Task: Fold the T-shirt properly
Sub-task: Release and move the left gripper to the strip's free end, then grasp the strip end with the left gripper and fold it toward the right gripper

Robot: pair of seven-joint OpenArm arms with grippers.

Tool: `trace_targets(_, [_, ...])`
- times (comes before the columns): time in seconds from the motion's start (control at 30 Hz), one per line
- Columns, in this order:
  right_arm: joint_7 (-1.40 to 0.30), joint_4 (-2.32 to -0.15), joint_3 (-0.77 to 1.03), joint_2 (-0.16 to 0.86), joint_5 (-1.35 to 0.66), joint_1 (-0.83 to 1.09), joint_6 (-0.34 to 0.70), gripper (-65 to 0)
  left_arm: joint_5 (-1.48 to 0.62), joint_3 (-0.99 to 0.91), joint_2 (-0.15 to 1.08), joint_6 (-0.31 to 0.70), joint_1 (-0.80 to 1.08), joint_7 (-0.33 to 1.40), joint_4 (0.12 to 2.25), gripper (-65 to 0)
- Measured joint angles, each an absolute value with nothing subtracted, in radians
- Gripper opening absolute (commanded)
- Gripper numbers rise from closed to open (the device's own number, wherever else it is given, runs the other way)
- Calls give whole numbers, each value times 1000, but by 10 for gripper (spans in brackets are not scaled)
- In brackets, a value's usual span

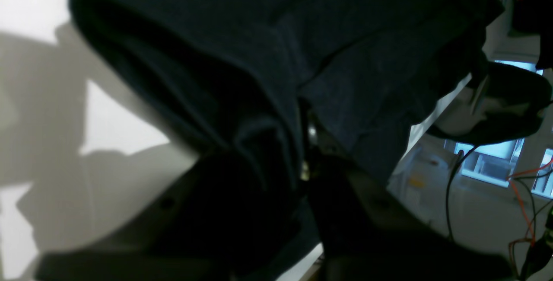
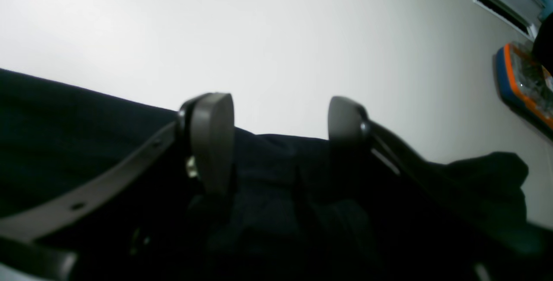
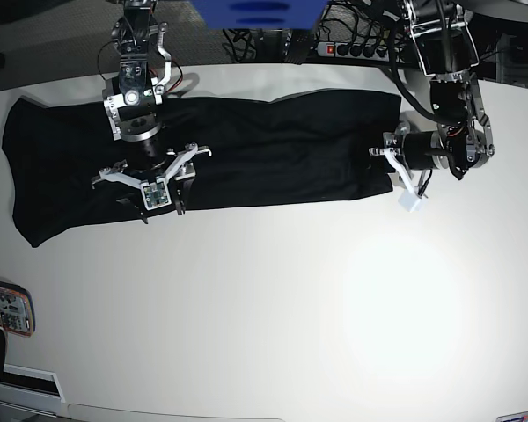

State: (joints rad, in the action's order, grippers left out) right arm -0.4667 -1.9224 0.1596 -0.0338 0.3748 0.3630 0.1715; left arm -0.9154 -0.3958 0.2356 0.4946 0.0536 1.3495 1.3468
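Lying lengthwise left-right, T-shirt (image 3: 202, 154); left tool (image 3: 389, 158) pinches its end, right tool (image 2: 281, 142) gapes

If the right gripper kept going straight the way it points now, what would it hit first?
The right gripper, jaws apart, hovers over the black T-shirt. In its wrist view the cloth's edge lies just ahead, then bare white table. It would probably meet the T-shirt first, though how steeply it points down is unclear.

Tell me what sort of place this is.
Most likely a robotics lab or test bench. Two arms work a black T-shirt on a plain white table, a power strip and loose cables lie behind it, and the left wrist view shows windows past the table edge.
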Motion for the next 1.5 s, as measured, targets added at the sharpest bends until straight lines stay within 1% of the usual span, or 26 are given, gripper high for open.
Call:
trace_targets(0.1, [-467,-1927,160,-34,375,363,171,-321,-912,-396,245,491,40,1332,1341,-650])
trace_targets(0.23, [-466,-1929,160,-34,375,363,171,-321,-874,-404,291,440,-5,1321,1340,-650])
trace_targets(0.33, [-469,-1934,162,-34,376,363,172,-321,-865,-491,308,406,-26,1320,1338,-650])
trace_targets(0.4, [-466,-1940,180,-36,374,363,176,-321,-863,-539,321,400,-36,1321,1338,-650])
trace_targets(0.57, [-467,-1942,242,-33,378,363,167,-321,-868,-593,393,397,-71,1324,1314,-650])
trace_targets(0.77, [-465,-1942,250,-36,377,363,176,-321,-859,-664,484,395,-100,1321,1227,-650])
trace_targets(0.83, [-465,-1942,251,-36,378,363,171,-321,-860,-664,491,396,-101,1325,1227,-650])
trace_targets(0.93, [-467,-1942,250,-36,378,363,171,-321,-860,-662,472,395,-103,1332,1227,-650])
trace_targets(1.0, [-466,-1942,251,-36,377,363,171,-321,-864,-664,434,394,-105,1389,1234,-650])
trace_targets(1.07, [-467,-1942,251,-36,377,363,174,-321,-854,-662,381,396,-101,1403,1267,-650])
trace_targets(1.13, [-466,-1942,253,-36,377,363,171,-321,-858,-662,333,395,-99,1406,1324,-650])
trace_targets(1.27, [-467,-1942,254,-36,378,363,171,-321,-857,-662,252,391,-103,1404,1507,-650])
trace_targets(1.4, [-467,-1942,254,-35,378,363,171,-321,-859,-662,178,281,-105,1406,1633,-650])
trace_targets(1.5, [-466,-1942,254,-36,378,363,171,-321,-859,-615,136,240,-105,1406,1705,-650])
